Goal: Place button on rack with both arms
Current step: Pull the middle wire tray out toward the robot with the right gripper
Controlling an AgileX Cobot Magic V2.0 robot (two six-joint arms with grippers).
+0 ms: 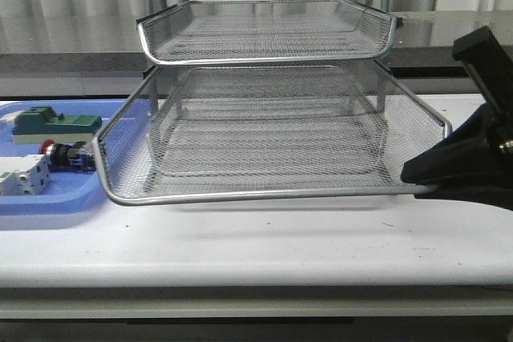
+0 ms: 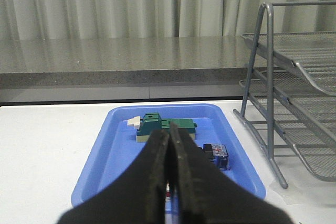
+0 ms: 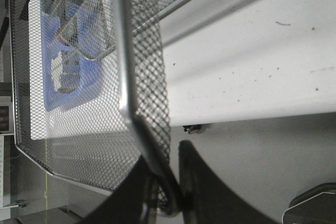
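The button (image 1: pixel 68 154), red cap and black body, lies in the blue tray (image 1: pixel 48 207) left of the rack (image 1: pixel 264 195). The rack's silver mesh middle tier sticks out toward the table front. My right gripper (image 1: pixel 417 174) is shut on that tier's front right corner; in the right wrist view the gripper (image 3: pixel 167 167) clamps the rim of the rack (image 3: pixel 149 82). My left gripper (image 2: pixel 169 132) is shut and empty in front of the blue tray (image 2: pixel 105 156), and its fingers partly hide the button (image 2: pixel 216 155). The left gripper is out of the front view.
A green block (image 1: pixel 56 123) and a white block (image 1: pixel 22 175) share the blue tray with the button. The green block (image 2: pixel 157 123) lies beyond my left fingertips. The rack's frame and legs (image 2: pixel 269 93) stand right of the tray. A grey counter runs behind the table.
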